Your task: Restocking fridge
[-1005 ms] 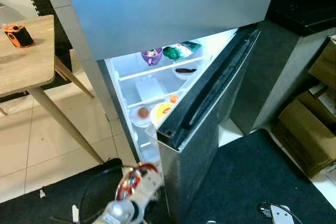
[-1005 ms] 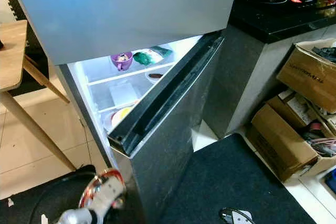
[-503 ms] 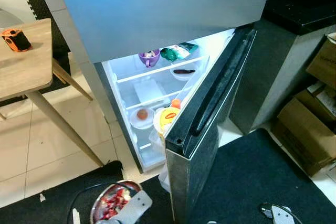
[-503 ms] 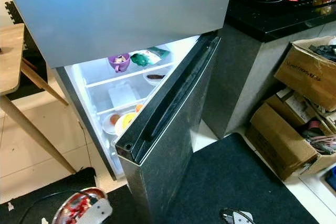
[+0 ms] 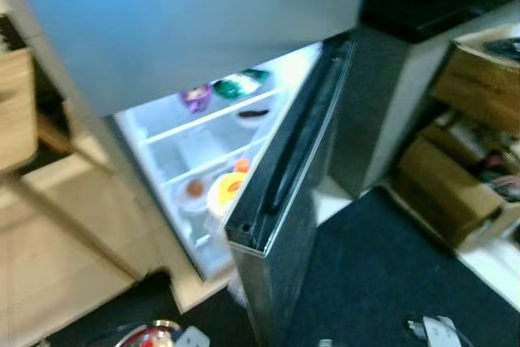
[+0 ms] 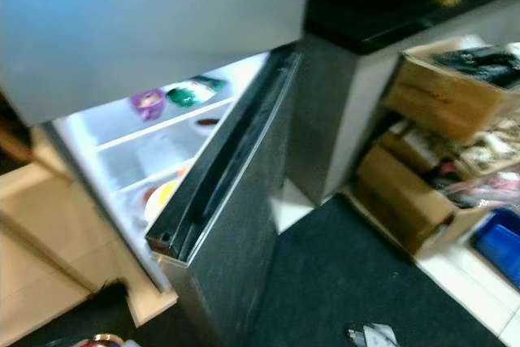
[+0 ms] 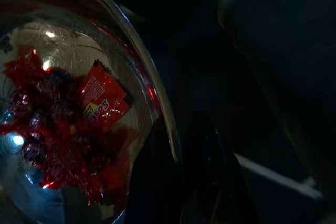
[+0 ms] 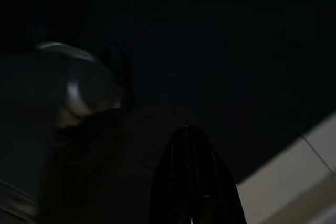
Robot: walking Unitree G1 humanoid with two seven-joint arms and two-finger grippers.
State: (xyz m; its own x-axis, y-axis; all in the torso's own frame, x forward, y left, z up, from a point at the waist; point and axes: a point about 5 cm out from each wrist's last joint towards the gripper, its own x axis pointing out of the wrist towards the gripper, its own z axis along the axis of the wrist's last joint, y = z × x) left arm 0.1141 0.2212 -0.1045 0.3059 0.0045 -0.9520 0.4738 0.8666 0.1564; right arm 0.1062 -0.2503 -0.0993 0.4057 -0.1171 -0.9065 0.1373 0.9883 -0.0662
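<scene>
**Bowl of red sweets held low before the open fridge**

My head cameras are blurred, but I can make out the fridge (image 5: 203, 30) with its lower door (image 5: 284, 193) swung open toward me. Inside, the lit compartment has a purple cup (image 5: 195, 97) and a green packet (image 5: 237, 84) on the upper shelf, a dark item in a dish (image 5: 253, 113) below that, and a yellow tub (image 5: 226, 190) just beside the door's edge, with a round plate (image 5: 193, 191) next to it.

At the bottom edge of my left eye view I see the rim of the metal bowl (image 5: 150, 334). My left wrist camera shows it close: a shiny bowl holding red-wrapped sweets (image 7: 63, 129) and one red sachet (image 7: 102, 100). The left tool (image 7: 210, 182) has a dark finger at the bowl's rim, clamped on the bowl.

The right wrist camera is very dark; the right tool (image 8: 191, 182) shows its black fingers pressed together, closed on nothing.

Cardboard boxes (image 6: 422, 193) sit on the floor to the right, beside a dark mat (image 5: 382, 274).
</scene>
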